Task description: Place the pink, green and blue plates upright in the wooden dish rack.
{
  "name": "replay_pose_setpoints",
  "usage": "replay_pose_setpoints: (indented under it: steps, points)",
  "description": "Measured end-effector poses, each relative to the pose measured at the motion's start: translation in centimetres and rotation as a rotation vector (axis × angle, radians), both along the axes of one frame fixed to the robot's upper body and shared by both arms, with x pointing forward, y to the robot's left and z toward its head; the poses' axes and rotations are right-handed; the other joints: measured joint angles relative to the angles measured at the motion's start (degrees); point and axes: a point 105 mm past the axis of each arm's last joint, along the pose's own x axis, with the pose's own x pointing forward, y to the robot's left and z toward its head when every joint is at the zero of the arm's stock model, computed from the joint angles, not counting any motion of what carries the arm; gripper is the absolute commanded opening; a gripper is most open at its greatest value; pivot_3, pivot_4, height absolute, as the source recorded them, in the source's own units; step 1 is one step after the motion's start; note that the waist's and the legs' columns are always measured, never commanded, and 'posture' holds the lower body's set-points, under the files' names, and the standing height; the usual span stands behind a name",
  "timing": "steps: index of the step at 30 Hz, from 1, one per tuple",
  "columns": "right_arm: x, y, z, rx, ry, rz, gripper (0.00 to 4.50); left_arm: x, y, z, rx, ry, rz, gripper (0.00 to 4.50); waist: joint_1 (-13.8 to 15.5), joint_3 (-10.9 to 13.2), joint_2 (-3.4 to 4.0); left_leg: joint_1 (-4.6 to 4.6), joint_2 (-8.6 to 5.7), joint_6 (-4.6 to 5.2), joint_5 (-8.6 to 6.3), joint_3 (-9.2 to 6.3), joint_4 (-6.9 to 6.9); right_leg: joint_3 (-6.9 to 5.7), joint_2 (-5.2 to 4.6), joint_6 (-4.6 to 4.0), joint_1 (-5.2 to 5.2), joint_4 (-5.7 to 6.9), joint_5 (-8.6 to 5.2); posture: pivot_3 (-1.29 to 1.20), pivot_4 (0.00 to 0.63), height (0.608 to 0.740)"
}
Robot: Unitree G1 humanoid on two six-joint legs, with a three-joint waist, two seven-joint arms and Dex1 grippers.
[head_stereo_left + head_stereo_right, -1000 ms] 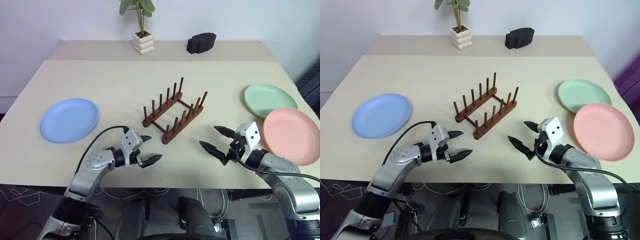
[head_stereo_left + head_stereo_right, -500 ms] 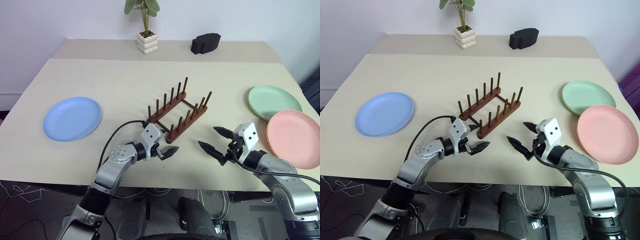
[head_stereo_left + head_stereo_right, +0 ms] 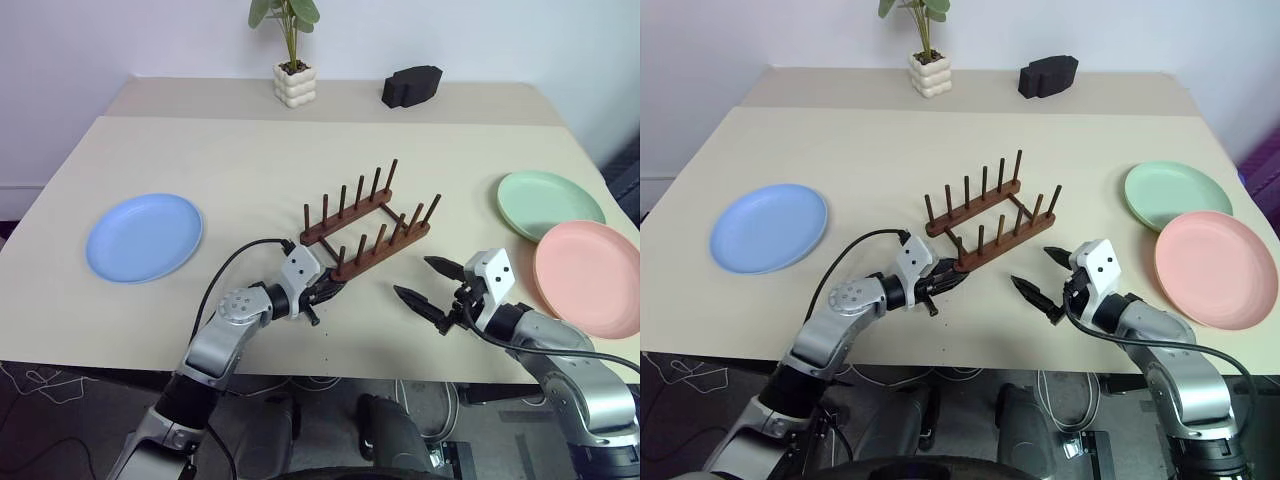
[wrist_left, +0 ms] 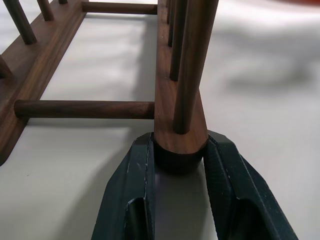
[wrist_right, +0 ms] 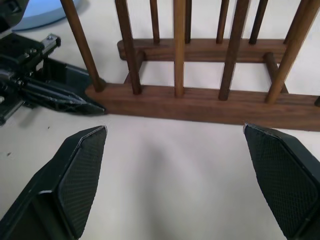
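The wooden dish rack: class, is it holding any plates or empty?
Empty. The wooden dish rack has bare pegs; blue plate, green plate and pink plate lie flat on the table.

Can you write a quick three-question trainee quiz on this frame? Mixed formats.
1. True or false: the left gripper is closed on the near end of one rail of the wooden dish rack.
2. Which plate lies apart from the other two? A) pink plate B) green plate C) blue plate
3. Fill in: the right gripper has its jaws ____ and holds nothing.

Key: 1 true; 2 C; 3 open.
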Motion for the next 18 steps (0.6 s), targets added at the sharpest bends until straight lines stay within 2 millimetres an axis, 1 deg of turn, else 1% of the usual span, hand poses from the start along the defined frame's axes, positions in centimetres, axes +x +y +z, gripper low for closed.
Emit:
replay_pose_setpoints:
  steps: [3,6,9,10,13,18]
  points:
    - [-1.2,-0.7,-0.8,-0.030,0.045,-0.014,4.50,0.3,0.8,0.2,0.046,-0.008,-0.122,0.78,-0.1,0.0,-0.01,-0.06,0.01,0.00,0.00,0.08,0.02,-0.01,0.00,0.00,-0.06,-0.01,0.00,0.00,0.150,0.740]
    - [-2.0,-0.9,-1.4,-0.039,0.077,-0.019,4.50,0.5,1.0,0.6,0.070,-0.013,-0.249,0.78,-0.1,0.0,-0.01,-0.15,0.01,0.00,0.00,0.16,0.02,0.00,-0.01,-0.01,-0.14,-0.02,0.00,0.00,0.150,0.740]
    - [-2.6,-0.9,-1.5,-0.045,0.087,-0.020,4.50,1.3,1.1,1.1,0.094,-0.018,-0.355,0.78,-0.1,0.0,-0.01,-0.60,0.00,0.01,0.01,0.24,0.15,-0.04,0.02,-0.12,-0.56,0.06,0.09,0.00,0.150,0.740]
    - [-2.8,-0.9,-1.5,-0.048,0.087,-0.024,4.50,1.7,1.2,1.2,0.100,-0.016,-0.375,0.78,-0.1,0.0,-0.01,-0.74,0.00,0.02,0.01,0.26,0.19,-0.04,0.02,-0.24,-0.72,0.09,0.18,0.00,0.150,0.740]
    - [-3.0,-1.1,-1.6,-0.054,0.086,-0.045,4.50,2.2,1.2,1.3,0.103,-0.012,-0.434,0.78,-0.1,0.0,-0.03,-0.78,-0.10,0.02,0.02,0.31,0.18,-0.03,0.03,-0.22,-0.76,0.07,0.19,0.00,0.150,0.740]
    - [-3.4,-1.3,-1.7,-0.067,0.087,-0.071,4.50,2.6,0.8,0.8,0.112,-0.032,-0.481,0.78,0.0,0.0,-0.05,-0.78,-0.09,0.03,0.01,0.29,0.23,-0.03,0.04,-0.22,-0.74,0.11,0.19,0.00,0.150,0.740]
